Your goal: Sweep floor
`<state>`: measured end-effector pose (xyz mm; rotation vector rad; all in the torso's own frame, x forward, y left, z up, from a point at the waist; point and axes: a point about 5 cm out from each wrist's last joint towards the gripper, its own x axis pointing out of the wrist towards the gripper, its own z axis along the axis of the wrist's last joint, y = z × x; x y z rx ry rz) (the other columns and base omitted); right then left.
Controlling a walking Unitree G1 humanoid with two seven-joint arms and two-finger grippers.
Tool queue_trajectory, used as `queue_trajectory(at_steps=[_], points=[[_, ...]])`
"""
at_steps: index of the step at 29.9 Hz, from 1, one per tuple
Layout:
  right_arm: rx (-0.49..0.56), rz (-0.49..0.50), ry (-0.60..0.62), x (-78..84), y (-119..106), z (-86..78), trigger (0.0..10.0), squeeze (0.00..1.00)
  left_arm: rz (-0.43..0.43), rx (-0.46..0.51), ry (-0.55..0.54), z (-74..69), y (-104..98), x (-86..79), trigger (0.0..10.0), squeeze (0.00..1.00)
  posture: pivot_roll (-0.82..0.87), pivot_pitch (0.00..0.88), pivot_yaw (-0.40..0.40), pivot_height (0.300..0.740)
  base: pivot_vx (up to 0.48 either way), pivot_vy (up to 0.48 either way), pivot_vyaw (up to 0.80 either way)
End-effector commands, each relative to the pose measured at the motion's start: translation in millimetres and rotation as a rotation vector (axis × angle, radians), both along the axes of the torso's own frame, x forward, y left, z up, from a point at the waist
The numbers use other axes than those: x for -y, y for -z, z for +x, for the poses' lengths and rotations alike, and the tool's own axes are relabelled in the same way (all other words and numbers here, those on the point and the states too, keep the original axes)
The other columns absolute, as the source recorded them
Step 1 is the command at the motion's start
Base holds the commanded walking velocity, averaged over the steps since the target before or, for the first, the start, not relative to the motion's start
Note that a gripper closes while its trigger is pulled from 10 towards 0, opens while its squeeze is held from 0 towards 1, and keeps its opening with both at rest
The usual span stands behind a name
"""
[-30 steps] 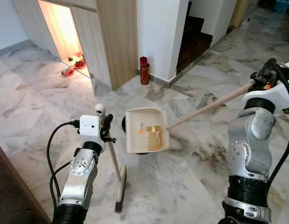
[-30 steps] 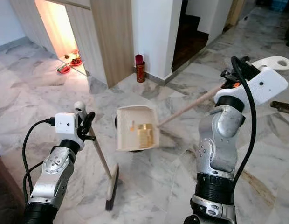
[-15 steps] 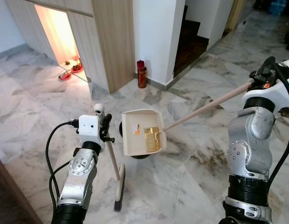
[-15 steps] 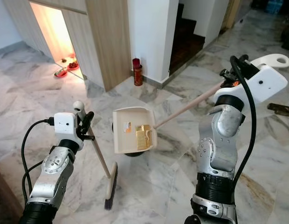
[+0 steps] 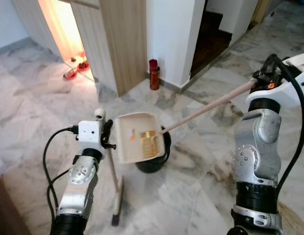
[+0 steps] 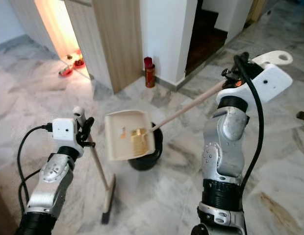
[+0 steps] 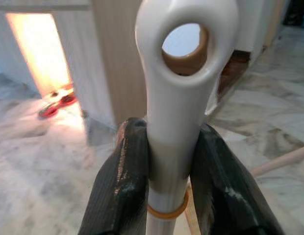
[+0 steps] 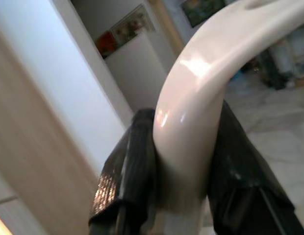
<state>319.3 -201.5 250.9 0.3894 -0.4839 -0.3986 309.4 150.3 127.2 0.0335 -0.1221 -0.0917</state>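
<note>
My left gripper [image 5: 106, 135] is shut on the cream broom handle [image 7: 167, 122], near its top end with the hanging hole. The broom stands almost upright, its brush head [image 5: 116, 205] on the marble floor. My right gripper [image 5: 263, 83] is shut on the curved cream end [image 8: 191, 112] of the dustpan's long wooden handle [image 5: 206, 108]. The cream dustpan [image 5: 136, 143] hangs tilted over a black bin [image 5: 155, 159], its open face toward me. A golden, ridged piece [image 5: 148, 142] lies inside the pan. The pan hides most of the bin's mouth.
A red cylinder [image 5: 153, 74] stands at the foot of the white wall by a dark stairway [image 5: 211, 29]. Red bowls [image 5: 76, 70] lie in a lit alcove beside wooden panels. Marble floor [image 5: 186, 196] spreads all around. A dark edge [image 5: 2, 205] sits at the lower left.
The camera has shifted. The dustpan has tipped further and moved left relative to the black bin, which shows more below its right side. The broom stays in my left gripper.
</note>
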Motion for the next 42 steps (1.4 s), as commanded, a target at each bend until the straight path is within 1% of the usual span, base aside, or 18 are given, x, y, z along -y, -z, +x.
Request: queue_trajectory(at_steps=[1,13,19,23,24,26,33,35,37,42], points=[[0.083,-0.019,-0.004,-3.8,-18,-3.5,10.0,0.00,-0.006,0.063,-0.003,1.6,-14,-2.8,10.0,0.00,0.00,0.000,0.009,0.740,0.412,0.000,0.00],[0.084,-0.023,-0.024,-5.7,-18,-2.6,10.0,0.00,-0.001,0.065,-0.005,1.3,-14,-3.2,10.0,0.00,0.00,0.000,0.006,0.740,0.415,0.000,0.00],[0.086,-0.026,-0.039,-7.8,-19,-2.1,10.0,0.00,0.018,0.067,-0.004,1.4,-15,-3.3,10.0,0.00,0.00,0.000,0.006,0.740,0.419,0.000,0.00],[0.085,-0.028,-0.046,-8.1,-19,-1.9,10.0,0.00,0.039,0.054,-0.022,1.1,-12,-7.9,10.0,0.00,0.00,0.000,0.006,0.740,0.404,0.000,0.00],[0.086,-0.028,-0.047,-8.1,-19,-1.9,10.0,0.00,0.049,0.045,-0.042,0.7,-10,-13.1,10.0,0.00,0.00,0.000,0.006,0.740,0.251,0.000,0.00],[0.086,-0.030,-0.049,-8.3,-19,-1.9,10.0,0.00,0.054,0.042,-0.054,0.4,-9,-17.5,10.0,0.00,0.00,0.000,0.006,0.740,0.000,0.000,0.00],[0.087,-0.037,-0.058,-9.8,-19,-1.5,10.0,0.00,0.064,0.037,-0.070,-0.6,-7,-22.6,10.0,0.00,0.00,0.000,0.004,0.740,0.000,0.000,0.00],[0.089,-0.050,-0.067,-11.5,-20,-1.5,10.0,0.00,0.065,0.036,-0.070,-0.9,-7,-22.5,10.0,0.00,0.00,0.000,0.004,0.740,0.000,0.000,0.00],[0.109,-0.127,-0.111,-19.8,-24,-2.3,10.0,0.00,0.064,0.036,-0.071,-1.1,-7,-22.4,10.0,0.00,0.00,0.000,0.004,0.740,0.000,0.000,0.00],[0.148,-0.210,-0.166,-34.6,-31,-5.9,10.0,0.00,0.056,0.041,-0.064,-2.4,-6,-20.0,10.0,0.00,0.00,0.000,0.002,0.740,0.000,0.000,0.00]])
